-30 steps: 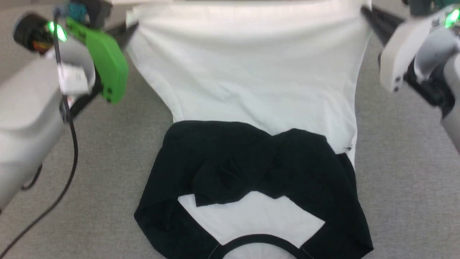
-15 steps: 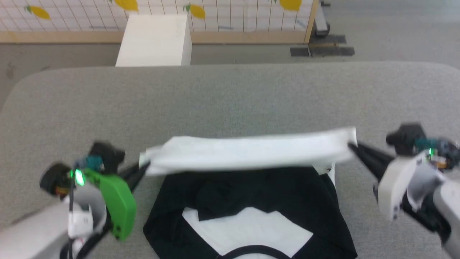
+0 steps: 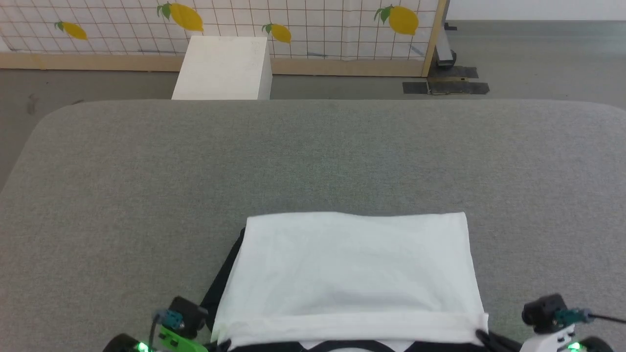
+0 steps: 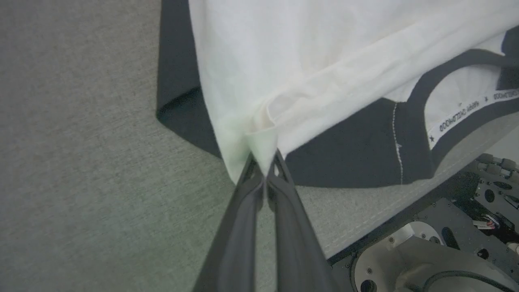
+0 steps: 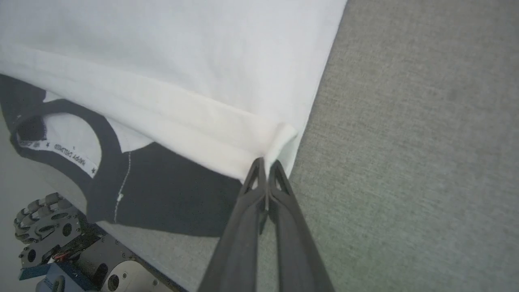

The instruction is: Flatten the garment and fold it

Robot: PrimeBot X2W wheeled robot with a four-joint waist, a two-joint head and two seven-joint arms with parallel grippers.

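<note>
Garment (image 3: pixel 352 274) lies folded on the grey table (image 3: pixel 313 161), white box (image 3: pixel 222 68) beyond it.

Head high, wrists close
Head camera looked down over the surface (image 3: pixel 313 156); wrist cameras looked along their fingers (image 4: pixel 239 227), both catching the garment's (image 5: pixel 162 52) neckline

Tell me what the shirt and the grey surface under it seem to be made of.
Garment: a soft, matte knit, probably cotton jersey; it drapes and puckers into small folds where the left pincer pinches its hem. Table: covered in grey matte cloth, woven or felt-like, with heathered grain and a stitched seam at the edge; what lies underneath cannot be told.
</note>
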